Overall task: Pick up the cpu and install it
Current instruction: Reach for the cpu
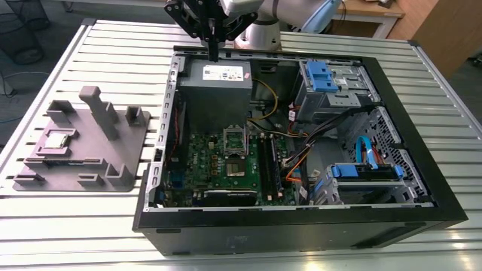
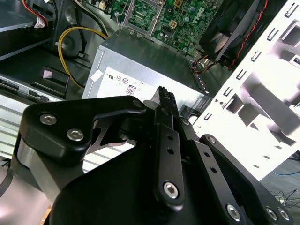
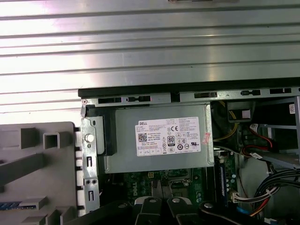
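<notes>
above the slatted table (image 1: 75, 226), pincer (image 1: 213, 55) points down over the power supply (image 1: 214, 84).

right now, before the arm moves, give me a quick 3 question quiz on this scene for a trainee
1. True or false: the gripper holds the cpu.
2. The cpu lies on: A) the grey fixture tray B) the motherboard socket C) the table.
3. Which box in the computer case is the gripper above?
Key: 1 false; 2 A; 3 the power supply.
</notes>
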Robot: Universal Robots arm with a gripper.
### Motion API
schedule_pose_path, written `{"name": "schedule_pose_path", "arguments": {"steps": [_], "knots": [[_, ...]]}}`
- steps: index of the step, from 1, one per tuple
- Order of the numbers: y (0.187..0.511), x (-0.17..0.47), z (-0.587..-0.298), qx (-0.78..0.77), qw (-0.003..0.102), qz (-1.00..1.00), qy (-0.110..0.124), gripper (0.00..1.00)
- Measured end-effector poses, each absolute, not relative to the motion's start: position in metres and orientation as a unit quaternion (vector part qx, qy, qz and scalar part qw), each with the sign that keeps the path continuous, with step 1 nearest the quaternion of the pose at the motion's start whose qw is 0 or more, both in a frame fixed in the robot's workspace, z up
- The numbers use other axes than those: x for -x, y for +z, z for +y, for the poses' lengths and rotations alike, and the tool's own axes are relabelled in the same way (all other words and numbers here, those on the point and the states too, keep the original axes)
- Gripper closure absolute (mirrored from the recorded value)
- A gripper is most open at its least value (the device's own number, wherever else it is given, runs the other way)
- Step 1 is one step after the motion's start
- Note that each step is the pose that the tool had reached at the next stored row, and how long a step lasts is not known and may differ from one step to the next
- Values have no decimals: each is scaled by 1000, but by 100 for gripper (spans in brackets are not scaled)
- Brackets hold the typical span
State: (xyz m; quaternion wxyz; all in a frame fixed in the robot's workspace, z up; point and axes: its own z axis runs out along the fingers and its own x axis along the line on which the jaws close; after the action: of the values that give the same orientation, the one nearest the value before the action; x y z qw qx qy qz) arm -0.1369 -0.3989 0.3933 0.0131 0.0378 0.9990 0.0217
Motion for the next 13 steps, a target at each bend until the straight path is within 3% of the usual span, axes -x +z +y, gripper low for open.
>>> {"name": "schedule_pose_path", "arguments": {"steps": [13], "knots": [[393,151,-399,-38,13,999,22,89]]}}
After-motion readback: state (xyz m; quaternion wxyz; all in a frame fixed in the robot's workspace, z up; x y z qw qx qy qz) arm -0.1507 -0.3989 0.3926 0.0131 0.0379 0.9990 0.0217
